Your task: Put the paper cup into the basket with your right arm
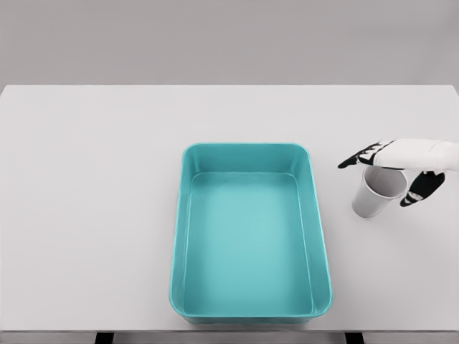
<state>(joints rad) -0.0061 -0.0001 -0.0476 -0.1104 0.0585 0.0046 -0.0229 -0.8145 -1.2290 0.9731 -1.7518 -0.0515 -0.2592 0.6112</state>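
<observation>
On white table (86, 215): teal basket near, cup and right hand further back at right.
Teal basket (319, 236) sits centre-front, nothing in it. Right of its far half, apart from it, white paper cup (371, 195) stands tilted, mouth up. Right hand (391, 163) comes from right edge, fingers (353, 160) curved over the rim, thumb down the near side, loosely cupping; firm contact unclear.

Plain white table (93, 215) here. A teal basket (249, 308) sits on it, and a paper cup (374, 195) stands just right of the basket.
</observation>
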